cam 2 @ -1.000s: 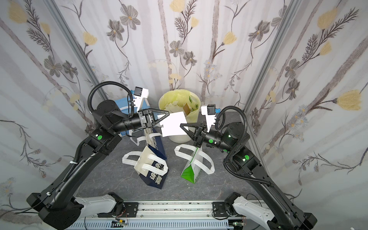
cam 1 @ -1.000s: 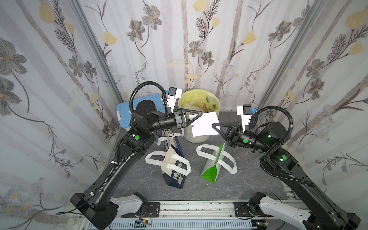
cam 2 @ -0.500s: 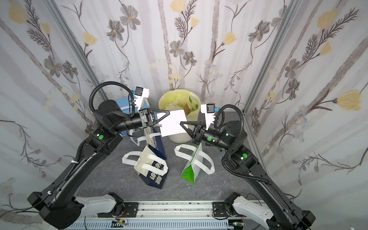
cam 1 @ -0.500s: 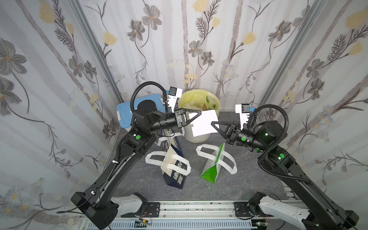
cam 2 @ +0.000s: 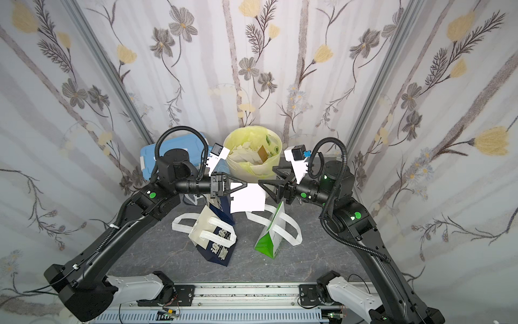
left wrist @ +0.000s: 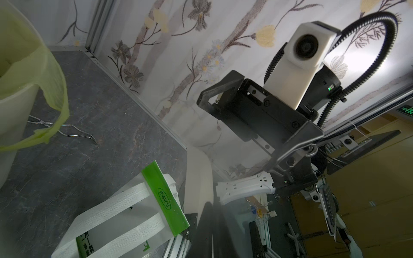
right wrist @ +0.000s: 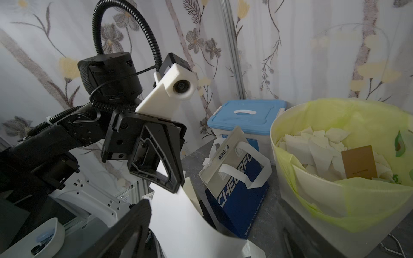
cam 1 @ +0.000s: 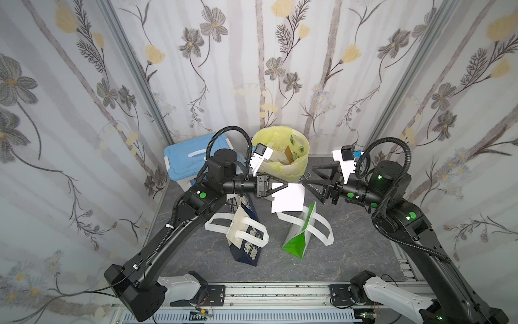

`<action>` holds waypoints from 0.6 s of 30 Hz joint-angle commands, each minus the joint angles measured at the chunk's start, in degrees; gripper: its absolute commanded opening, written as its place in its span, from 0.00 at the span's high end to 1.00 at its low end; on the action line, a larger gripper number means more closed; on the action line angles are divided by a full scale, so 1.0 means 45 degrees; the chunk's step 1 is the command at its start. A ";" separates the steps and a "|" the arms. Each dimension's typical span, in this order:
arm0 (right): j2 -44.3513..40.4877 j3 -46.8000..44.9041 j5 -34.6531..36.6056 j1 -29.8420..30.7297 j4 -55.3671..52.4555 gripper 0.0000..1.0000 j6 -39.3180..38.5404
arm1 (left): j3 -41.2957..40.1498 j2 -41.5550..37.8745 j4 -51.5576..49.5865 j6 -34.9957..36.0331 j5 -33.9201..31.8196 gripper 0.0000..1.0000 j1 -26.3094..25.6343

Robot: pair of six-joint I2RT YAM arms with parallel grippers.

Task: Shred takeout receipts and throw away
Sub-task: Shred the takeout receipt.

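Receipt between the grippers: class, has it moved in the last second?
Yes. The receipt has dropped from in front of the bin down toward the green-and-white bag, hanging from the left gripper.

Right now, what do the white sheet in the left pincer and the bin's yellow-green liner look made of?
White sheet: thin matte paper, apparently; it curls and hangs limp from the left pincer. Liner: thin translucent plastic film, seemingly; it wrinkles and drapes over the bin rim.
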 commanded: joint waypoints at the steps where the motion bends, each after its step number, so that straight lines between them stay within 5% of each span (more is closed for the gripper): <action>1: 0.0477 0.0294 -0.2360 -0.0011 -0.0626 0.13 -0.1033 | 0.0049 0.0190 0.0075 0.0758 0.1068 1.00 -0.0163; 10: 0.0853 0.0347 -0.4682 0.0050 -0.1905 0.27 -0.1808 | 0.0035 0.0172 0.0382 0.0681 0.1610 1.00 -0.0212; 18: 0.0795 0.0161 -0.4675 0.0170 -0.1745 0.64 -0.1589 | 0.0081 0.0226 0.0443 0.0640 0.1556 1.00 -0.0204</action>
